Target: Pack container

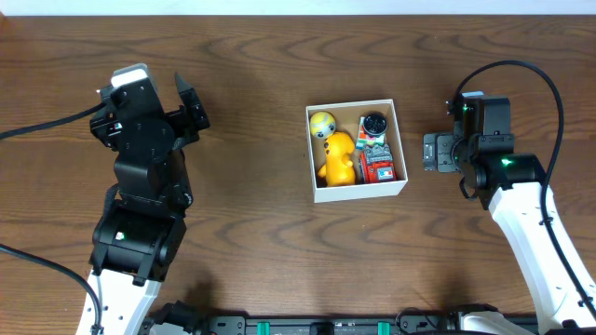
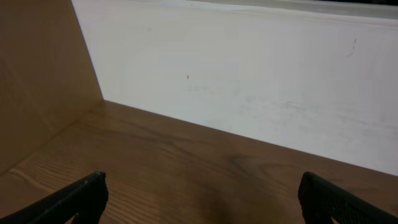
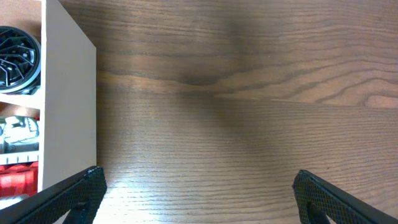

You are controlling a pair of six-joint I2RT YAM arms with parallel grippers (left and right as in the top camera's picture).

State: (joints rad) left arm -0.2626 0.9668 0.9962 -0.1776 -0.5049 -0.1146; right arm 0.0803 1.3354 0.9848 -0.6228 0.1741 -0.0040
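Right pincer [image 3: 199, 186]: spread wide, holding nothing, just beside box [image 3: 68, 112], off its right wall.
Left pincer [image 2: 202, 185]: likewise spread, nothing held, well apart toward left edge.
Nearer arm: right; box at middle of surface [image 1: 242, 261], toys [image 1: 338, 158] inside.

Left arm [image 1: 140, 177]: black blocky joint housings over a white lower link, with a black cable [image 1: 47, 126] attached. Right arm [image 1: 521, 200]: same black-and-white build, green indicator lights [image 1: 506, 163], and a looped black cable [image 1: 510, 63]. On both wrists the fingers [image 3: 71, 196] are black with a fine textured surface.
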